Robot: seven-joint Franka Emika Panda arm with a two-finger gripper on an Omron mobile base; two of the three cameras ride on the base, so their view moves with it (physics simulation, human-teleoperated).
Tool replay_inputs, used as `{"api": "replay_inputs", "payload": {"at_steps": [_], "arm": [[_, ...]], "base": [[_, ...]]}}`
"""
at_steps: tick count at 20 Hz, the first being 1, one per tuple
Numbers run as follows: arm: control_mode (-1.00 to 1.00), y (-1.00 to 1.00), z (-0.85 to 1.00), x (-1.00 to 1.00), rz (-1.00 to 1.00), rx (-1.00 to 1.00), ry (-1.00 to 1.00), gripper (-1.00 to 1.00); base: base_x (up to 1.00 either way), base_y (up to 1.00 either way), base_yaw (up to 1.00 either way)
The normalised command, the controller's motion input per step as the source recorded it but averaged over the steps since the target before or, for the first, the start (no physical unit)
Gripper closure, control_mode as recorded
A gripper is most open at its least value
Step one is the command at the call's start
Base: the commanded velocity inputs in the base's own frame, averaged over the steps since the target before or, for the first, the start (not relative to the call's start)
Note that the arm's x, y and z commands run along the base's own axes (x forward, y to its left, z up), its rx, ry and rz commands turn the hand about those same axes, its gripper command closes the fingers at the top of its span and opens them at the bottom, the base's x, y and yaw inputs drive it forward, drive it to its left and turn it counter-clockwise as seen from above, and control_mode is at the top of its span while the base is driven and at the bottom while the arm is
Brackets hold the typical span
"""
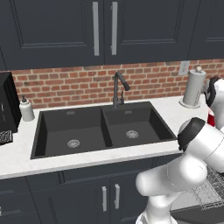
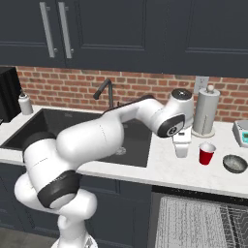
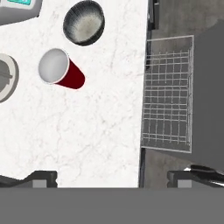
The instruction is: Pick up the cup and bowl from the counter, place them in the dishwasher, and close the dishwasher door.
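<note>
The red cup [image 2: 207,154] with its white inside stands upright on the white counter [image 2: 164,169], right of the sink. Just beyond it to the right sits the dark bowl [image 2: 235,163]. My gripper [image 2: 181,151] hangs open over the counter a little left of the cup, holding nothing. From the hand view the cup [image 3: 59,70] and bowl [image 3: 84,22] lie toward the upper left, well away from my gripper [image 3: 111,179]. The dishwasher rack [image 3: 168,94] is pulled out below the counter edge, over the lowered dishwasher door [image 3: 209,96]. A red sliver of cup [image 1: 211,118] shows behind my arm.
A paper-towel roll [image 2: 205,111] stands close behind my hand against the brick wall. A grey device with a teal screen [image 2: 240,131] sits at the far right. The black double sink [image 1: 105,129] with its faucet [image 1: 118,89] lies left, and a soap bottle [image 1: 26,109] beyond it.
</note>
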Motion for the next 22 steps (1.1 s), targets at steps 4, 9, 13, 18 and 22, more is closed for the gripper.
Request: {"api": "replay_inputs", "payload": {"at_steps": [4,9,13,18,22], "arm": [[-1.0,-0.28,-0.23,0.0,0.0,0.0,-0.04,-1.0],[-1.0,-0.15,-0.26,0.03,0.0,0.0,-0.07,-1.0],[-1.0,-0.09,-0.29,0.09,0.0,0.0,-0.07,-1.0],[-1.0,-0.01,-0.26,0.16,0.0,0.0,-0.05,-1.0],[-1.0,-0.07,-0.16,0.23,0.0,0.0,-0.02,-1.0]], "base": [[0.0,0.0,0.0],[0.0,0.0,0.0],[0.0,0.0,0.0],[0.0,0.0,0.0],[0.0,0.0,0.0]]}}
